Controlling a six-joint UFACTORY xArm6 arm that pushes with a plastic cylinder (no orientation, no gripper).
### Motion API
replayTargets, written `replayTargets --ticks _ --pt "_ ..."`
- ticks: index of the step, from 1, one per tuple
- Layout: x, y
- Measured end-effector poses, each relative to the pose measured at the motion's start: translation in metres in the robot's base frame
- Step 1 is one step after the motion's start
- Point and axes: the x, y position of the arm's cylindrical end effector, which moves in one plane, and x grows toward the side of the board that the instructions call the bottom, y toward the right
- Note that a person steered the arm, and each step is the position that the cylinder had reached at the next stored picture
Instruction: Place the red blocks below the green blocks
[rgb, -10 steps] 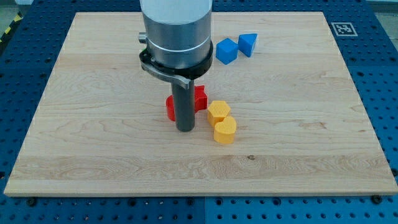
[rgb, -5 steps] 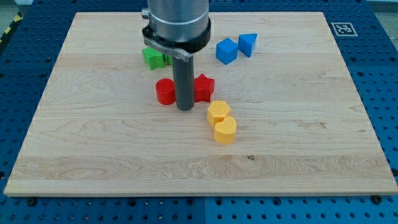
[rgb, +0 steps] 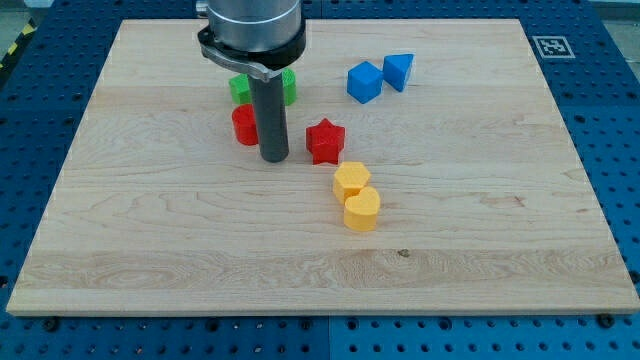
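Note:
My tip (rgb: 274, 157) rests on the board between the two red blocks. A red round block (rgb: 243, 126) lies just left of the rod, touching or nearly touching it. A red star-shaped block (rgb: 324, 141) lies to the tip's right, apart from it. Two green blocks (rgb: 241, 88) (rgb: 287, 86) sit just above the red round block, partly hidden by the rod and the arm's body.
A blue cube (rgb: 364, 82) and a blue wedge-like block (rgb: 398, 70) lie at the upper right. A yellow hexagonal block (rgb: 351, 181) and a yellow heart-like block (rgb: 361, 210) touch each other lower right of the tip. The wooden board (rgb: 120, 250) sits on a blue perforated table.
My tip moved up and to the left. The red round block slid up-left with it, to just below the green blocks. The red star stayed near its place.

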Motion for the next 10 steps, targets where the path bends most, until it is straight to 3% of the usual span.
replayTargets --ticks 3,6,8,10 --pt "-0.018 0.000" --pt "-0.004 -0.006" --pt "-0.026 -0.020" --pt "-0.013 -0.012"
